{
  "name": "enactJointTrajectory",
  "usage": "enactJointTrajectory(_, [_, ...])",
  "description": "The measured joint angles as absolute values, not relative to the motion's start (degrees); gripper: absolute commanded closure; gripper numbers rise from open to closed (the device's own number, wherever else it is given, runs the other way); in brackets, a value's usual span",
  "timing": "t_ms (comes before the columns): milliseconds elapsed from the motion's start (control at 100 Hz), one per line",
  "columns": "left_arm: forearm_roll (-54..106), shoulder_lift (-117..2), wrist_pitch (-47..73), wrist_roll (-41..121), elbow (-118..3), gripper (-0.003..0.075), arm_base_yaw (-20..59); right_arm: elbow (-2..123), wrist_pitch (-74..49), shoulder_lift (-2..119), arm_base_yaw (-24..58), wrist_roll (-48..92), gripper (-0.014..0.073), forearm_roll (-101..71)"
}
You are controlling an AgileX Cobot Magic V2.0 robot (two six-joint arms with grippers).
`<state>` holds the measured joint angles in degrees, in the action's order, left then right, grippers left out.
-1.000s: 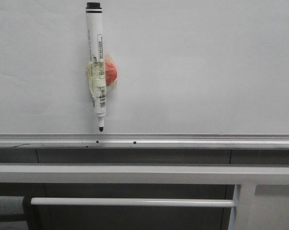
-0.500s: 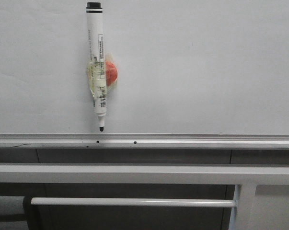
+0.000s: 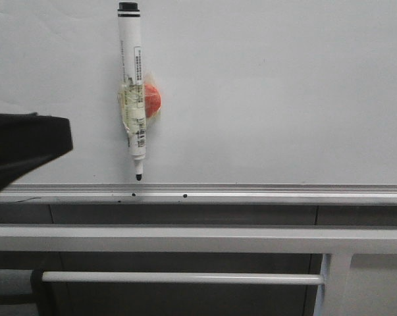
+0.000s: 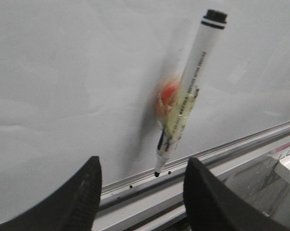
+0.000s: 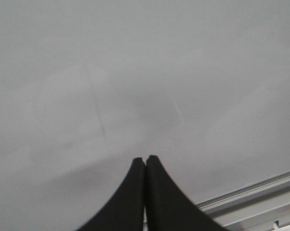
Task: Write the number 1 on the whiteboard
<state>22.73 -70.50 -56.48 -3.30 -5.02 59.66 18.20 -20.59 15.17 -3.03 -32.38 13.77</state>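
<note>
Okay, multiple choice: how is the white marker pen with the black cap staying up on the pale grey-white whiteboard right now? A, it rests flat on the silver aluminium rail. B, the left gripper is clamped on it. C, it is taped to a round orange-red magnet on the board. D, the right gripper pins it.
C: yellowish tape binds the white marker pen to the round orange-red magnet on the whiteboard; the left gripper is open and apart from it.

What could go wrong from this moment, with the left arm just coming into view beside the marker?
1. The marker hangs uncapped, tip down, taped to an orange magnet; an off-line approach by the open left tool might knock it off or smear ink on the whiteboard.
2. Tape bulges where the tool would close, so the grip may slip.
3. No stroke is written yet.
</note>
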Motion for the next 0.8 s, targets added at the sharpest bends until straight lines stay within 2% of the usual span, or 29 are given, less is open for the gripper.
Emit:
enactJointTrajectory(100, [25.65, -79.19, -63.24, -3.96, -5.27, 0.0451, 64.67, 18.38, -21.00, 15.17, -0.47, -27.63, 0.0657, 13.77])
enactJointTrajectory(310, [33.65, -91.10, -64.60, -5.82, -8.94, 0.0458, 70.95, 18.51, -23.47, 15.17, 7.52, -25.25, 0.0657, 13.77])
enactJointTrajectory(540, [39.01, -92.83, -65.06, -5.94, -13.36, 0.0458, 71.54, 18.51, -24.37, 15.17, 13.66, -24.64, 0.0657, 13.77])
enactJointTrajectory(800, [42.68, -92.83, -65.14, -4.90, -16.42, 0.0458, 71.54, 18.51, -25.28, 15.17, 14.44, -24.64, 0.0657, 13.77])
